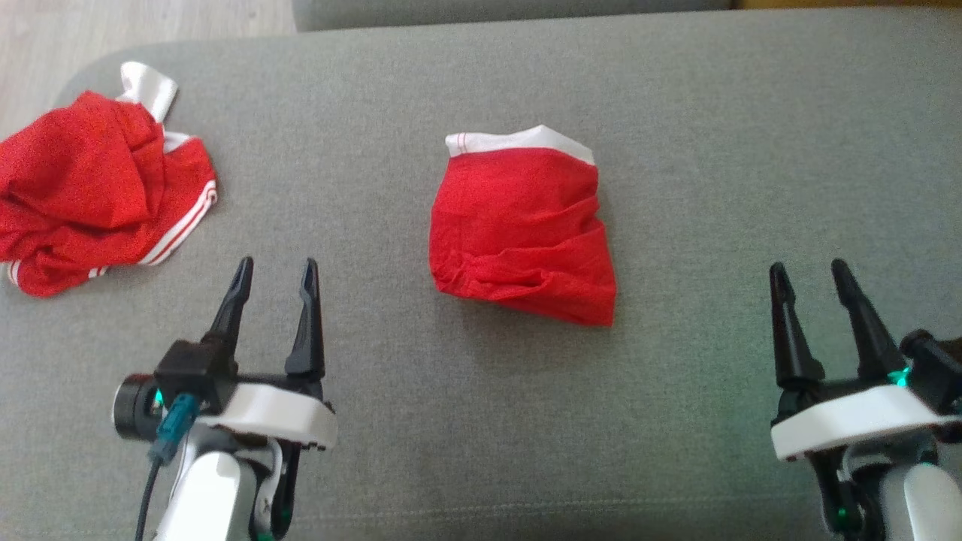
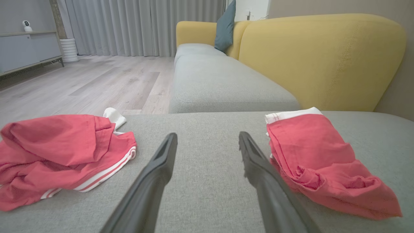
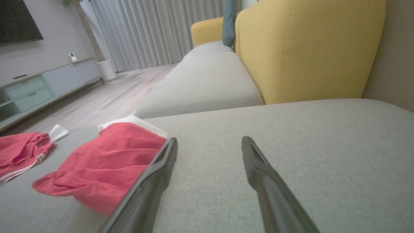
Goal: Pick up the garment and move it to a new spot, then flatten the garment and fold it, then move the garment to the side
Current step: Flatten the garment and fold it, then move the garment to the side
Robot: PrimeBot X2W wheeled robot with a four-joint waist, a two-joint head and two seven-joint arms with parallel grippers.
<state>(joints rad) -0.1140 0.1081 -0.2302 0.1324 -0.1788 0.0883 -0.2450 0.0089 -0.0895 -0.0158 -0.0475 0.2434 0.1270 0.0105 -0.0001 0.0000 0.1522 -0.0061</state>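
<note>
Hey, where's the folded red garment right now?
In the head view, the folded red garment lies mid-cushion on the grey sofa seat, ahead of and between the left gripper and right gripper; the crumpled red garment sits far to its left.

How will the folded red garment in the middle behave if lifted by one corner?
Probably floppy: the folded red garment shows soft wrinkles, so it would likely droop and unfold. It looks thin, so probably light.

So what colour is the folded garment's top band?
The band is white, with faint red lines at one end; clearest in head view.
</note>
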